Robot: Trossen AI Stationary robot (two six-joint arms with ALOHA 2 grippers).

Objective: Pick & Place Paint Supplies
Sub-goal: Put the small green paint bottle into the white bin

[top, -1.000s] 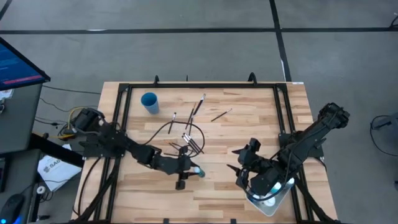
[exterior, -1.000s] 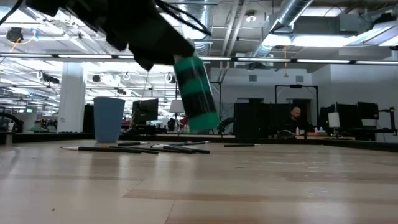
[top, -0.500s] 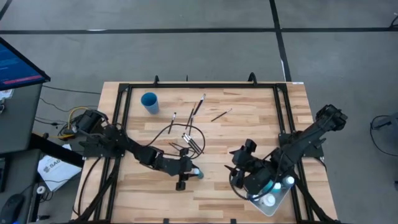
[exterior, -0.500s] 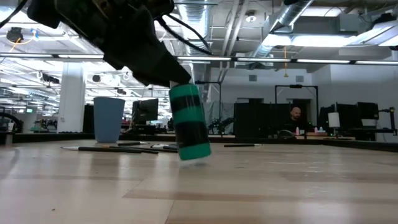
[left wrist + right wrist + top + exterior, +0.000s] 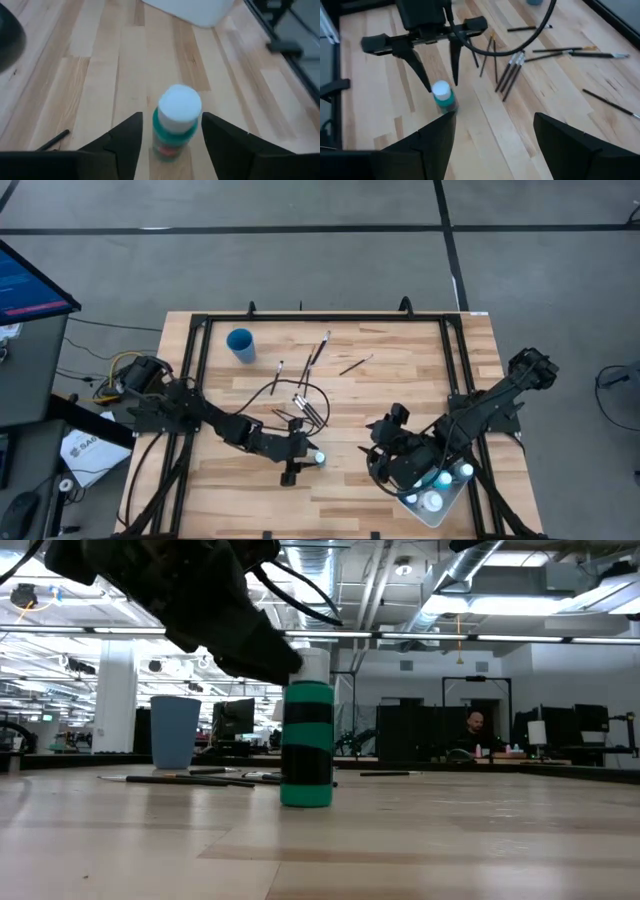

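Note:
A teal paint bottle [image 5: 174, 131] with a white cap stands upright on its base on the table near the front middle [image 5: 319, 458]. My left gripper [image 5: 172, 120] is open, one finger on either side of the bottle's cap, coming in low from the table's left. My right gripper [image 5: 388, 448] hangs open and empty above the table to the bottle's right, beside the white tray [image 5: 447, 510]. Several dark paintbrushes [image 5: 310, 412] lie flat in the table's middle.
The tray at the near right corner holds a few small bottles [image 5: 443, 479]. A blue cup [image 5: 240, 343] stands at the far left. More brushes [image 5: 355, 364] lie farther back, and a black cable [image 5: 290, 392] loops over the brushes.
The teal bottle was tilted and clear of the table in my left gripper. It has come down and now stands upright on its base, with the fingers at its sides. My right gripper has edged a little toward the table's left.

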